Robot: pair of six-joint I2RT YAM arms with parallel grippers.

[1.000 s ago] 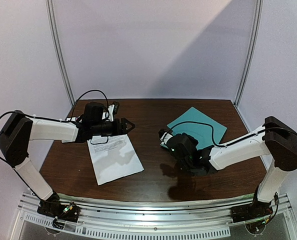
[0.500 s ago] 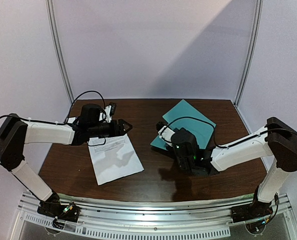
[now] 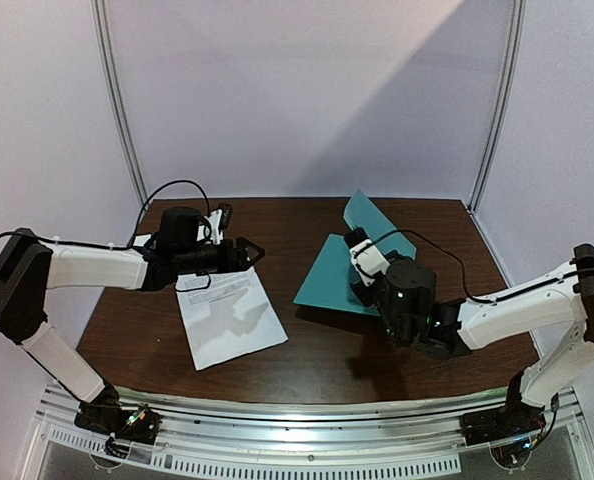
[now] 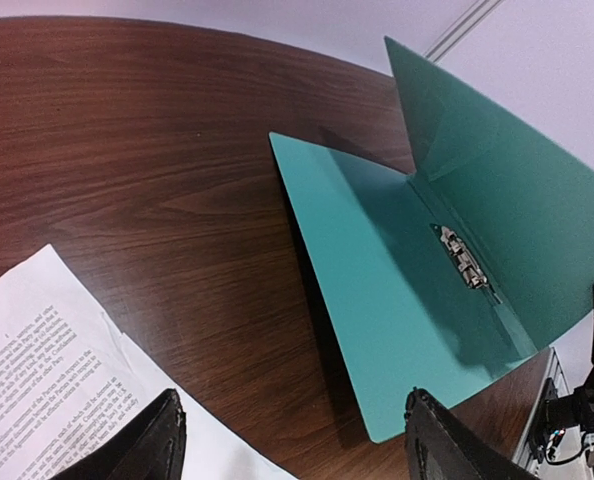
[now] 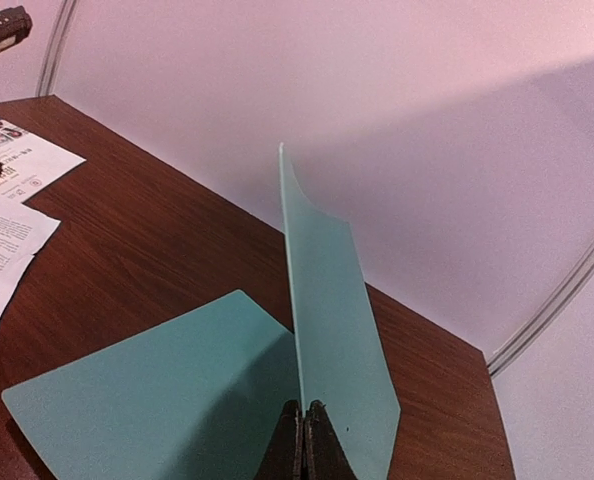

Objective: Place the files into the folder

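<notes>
The teal-green folder (image 3: 329, 278) lies open right of the table's middle, one flap flat and its cover (image 3: 375, 215) raised. My right gripper (image 3: 358, 247) is shut on the cover's edge and holds it upright; in the right wrist view the fingertips (image 5: 304, 412) pinch the cover (image 5: 329, 300). A metal clip (image 4: 464, 260) sits along the folder's fold. The text sheet (image 3: 228, 315) lies at the left front. The sheet with pictures (image 5: 12, 140) lies partly under it. My left gripper (image 3: 247, 252) is open and empty above the sheets' far end, left of the folder (image 4: 377, 280).
The dark wooden table (image 3: 277, 225) ends at a pale back wall with metal posts (image 3: 117, 100) at its far corners. A metal rail (image 3: 307, 440) runs along the near edge by the arm bases.
My right gripper has lifted the folder's cover and swung it back to the right, opening the folder. The left arm has barely moved.
</notes>
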